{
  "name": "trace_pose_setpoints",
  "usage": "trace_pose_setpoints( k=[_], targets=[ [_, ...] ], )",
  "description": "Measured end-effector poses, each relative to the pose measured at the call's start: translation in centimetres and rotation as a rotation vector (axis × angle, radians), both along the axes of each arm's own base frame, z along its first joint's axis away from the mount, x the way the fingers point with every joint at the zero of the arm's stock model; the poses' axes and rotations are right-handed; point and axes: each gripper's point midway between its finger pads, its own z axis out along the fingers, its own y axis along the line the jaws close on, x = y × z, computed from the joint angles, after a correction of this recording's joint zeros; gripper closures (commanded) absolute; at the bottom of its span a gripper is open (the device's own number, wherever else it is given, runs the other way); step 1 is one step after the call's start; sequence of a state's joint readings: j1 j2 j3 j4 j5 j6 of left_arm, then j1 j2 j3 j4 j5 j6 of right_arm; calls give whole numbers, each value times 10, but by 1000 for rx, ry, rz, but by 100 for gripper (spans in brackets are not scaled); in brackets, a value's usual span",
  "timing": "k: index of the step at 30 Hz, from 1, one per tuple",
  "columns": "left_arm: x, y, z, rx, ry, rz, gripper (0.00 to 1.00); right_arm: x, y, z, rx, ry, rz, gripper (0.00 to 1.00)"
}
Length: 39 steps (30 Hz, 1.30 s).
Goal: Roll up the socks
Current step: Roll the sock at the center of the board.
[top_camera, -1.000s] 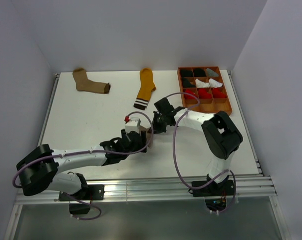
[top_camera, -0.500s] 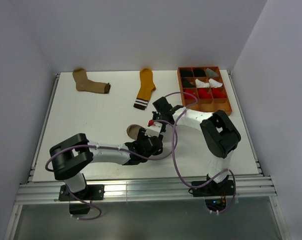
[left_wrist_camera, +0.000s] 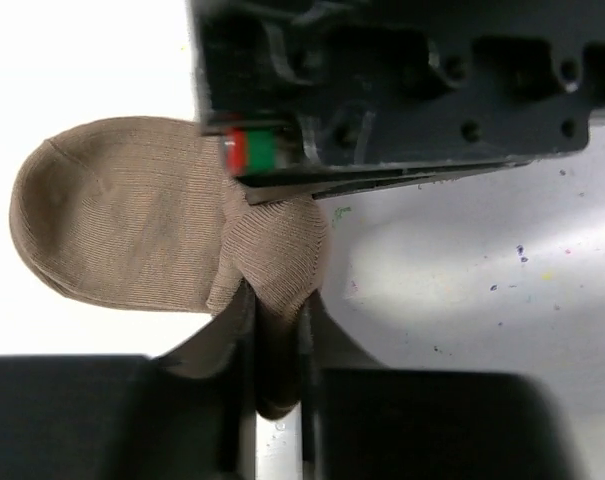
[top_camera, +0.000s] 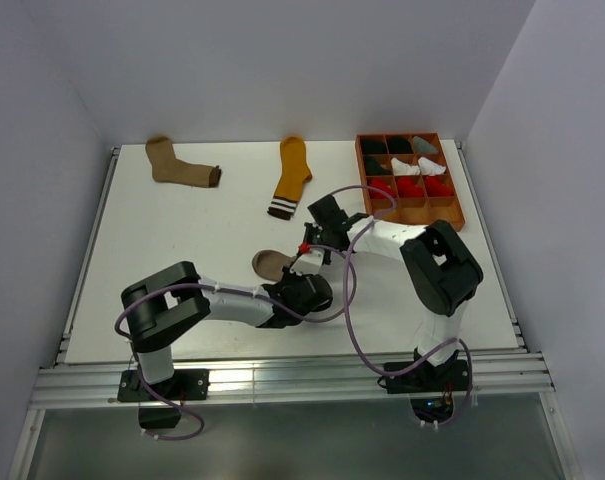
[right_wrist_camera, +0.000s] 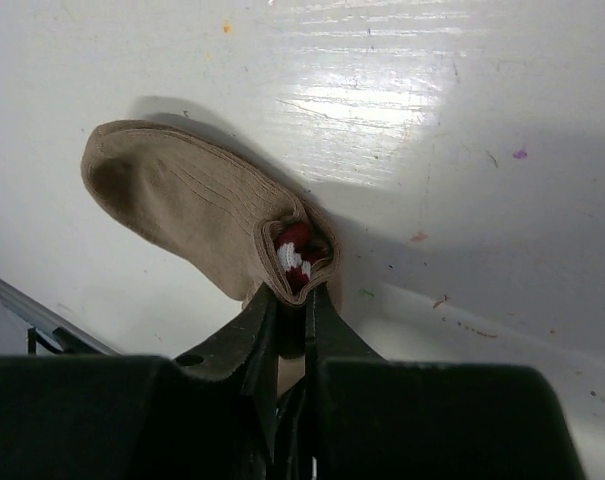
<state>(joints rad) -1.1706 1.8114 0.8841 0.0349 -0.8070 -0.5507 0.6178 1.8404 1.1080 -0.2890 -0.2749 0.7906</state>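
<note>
The light brown sock point(top_camera: 270, 264) lies mid-table, toe to the left, partly rolled with its red-white cuff point(right_wrist_camera: 295, 250) tucked inside the fold. My left gripper point(top_camera: 296, 274) comes at it from the near side. In the left wrist view the left gripper point(left_wrist_camera: 279, 335) is shut on a pinched fold of this sock point(left_wrist_camera: 132, 220). My right gripper point(top_camera: 309, 250) reaches in from the far right. In the right wrist view the right gripper point(right_wrist_camera: 290, 300) is shut on the rolled edge of the sock point(right_wrist_camera: 182, 200). The tan sock point(top_camera: 182, 166) and the mustard sock point(top_camera: 292, 180) lie flat at the back.
A brown compartment tray point(top_camera: 460, 205) with black, white, red and grey rolled bundles stands at the back right. White walls close in the table on the left, back and right. The right gripper's black body point(left_wrist_camera: 402, 90) hangs just beyond the sock.
My left arm swung right and its gripper came in under the right gripper, then closed on the light brown sock. The sock's toe now shows at the left. The right gripper barely moved.
</note>
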Motion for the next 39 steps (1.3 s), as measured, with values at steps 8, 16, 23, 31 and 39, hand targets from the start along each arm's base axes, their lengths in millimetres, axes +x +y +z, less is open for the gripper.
trace_pose_setpoints(
  k=[8, 16, 23, 31, 39],
  targets=[
    [-1, 0, 2, -98, 90, -15, 99, -1, -2, 2, 143, -60, -48, 72],
    [-15, -1, 8, -403, 320, -66, 99, -14, -18, 21, 286, -146, -115, 37],
    [-17, 3, 12, -611, 508, -78, 99, -18, -22, 33, 375, -240, -143, 35],
    [-15, 7, 11, -717, 659, -91, 100, -18, -17, 15, 405, -233, -166, 37],
    [-10, 3, 9, -764, 750, -109, 99, -18, -8, 3, 454, -212, -186, 42]
  ],
)
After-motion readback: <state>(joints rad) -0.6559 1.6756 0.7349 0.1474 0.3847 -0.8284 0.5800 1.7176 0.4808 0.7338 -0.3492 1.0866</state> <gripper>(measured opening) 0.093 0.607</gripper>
